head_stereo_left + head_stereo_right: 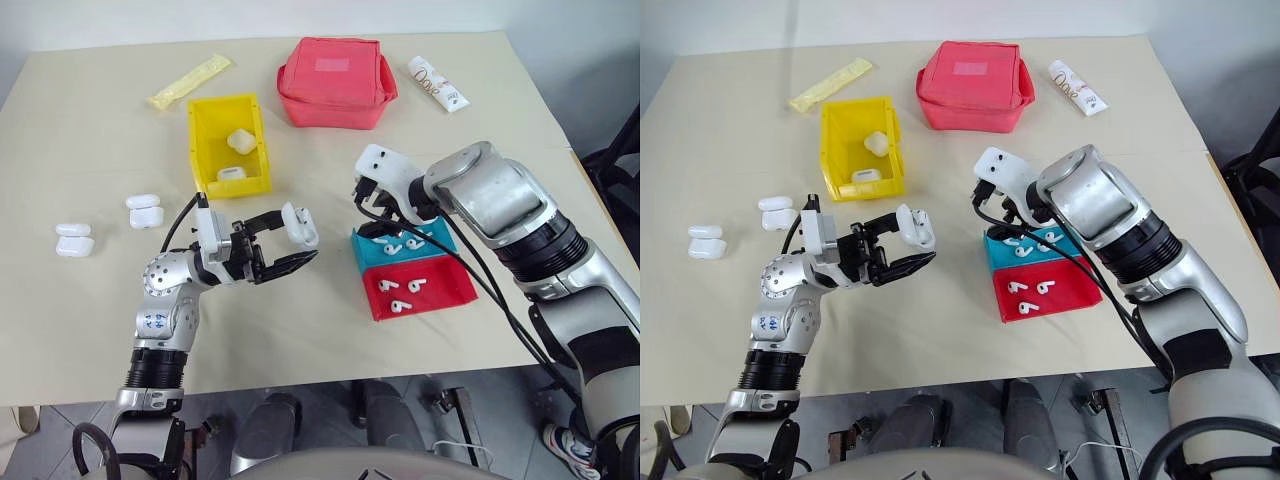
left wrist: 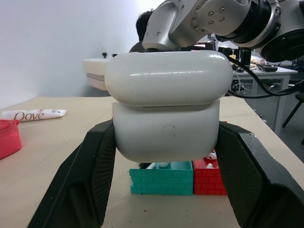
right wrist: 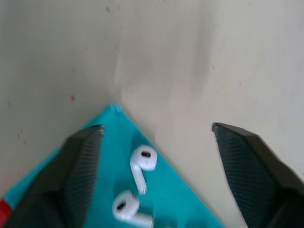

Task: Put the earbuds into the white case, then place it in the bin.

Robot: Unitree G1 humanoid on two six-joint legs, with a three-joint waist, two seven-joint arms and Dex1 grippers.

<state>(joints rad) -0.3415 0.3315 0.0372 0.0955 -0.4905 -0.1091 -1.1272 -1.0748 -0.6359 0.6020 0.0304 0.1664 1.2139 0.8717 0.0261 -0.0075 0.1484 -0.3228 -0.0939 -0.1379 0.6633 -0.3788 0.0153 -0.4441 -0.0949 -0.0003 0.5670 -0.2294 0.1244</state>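
My left gripper point(image 1: 295, 240) is shut on a white case point(image 1: 301, 225), held above the table with its lid wide open point(image 2: 166, 78); the black fingers point(image 2: 90, 175) press on both sides of the case body point(image 2: 166, 130). My right gripper point(image 3: 156, 135) is open and points down over the corner of a teal tray point(image 1: 432, 243), with nothing between its fingers. Two earbuds point(image 3: 141, 164) lie in that tray just under it. Beside it, a red tray point(image 1: 445, 290) holds three more earbuds point(image 1: 400, 305). The yellow bin point(image 1: 215, 120) stands farther back with two white cases point(image 1: 241, 140) inside.
Two open white cases point(image 1: 145, 211) point(image 1: 74, 240) lie at the left of the table. A red fabric pouch point(image 1: 335, 80), a Dove tube point(image 1: 437, 83) and a yellow sachet point(image 1: 190, 82) lie along the far side.
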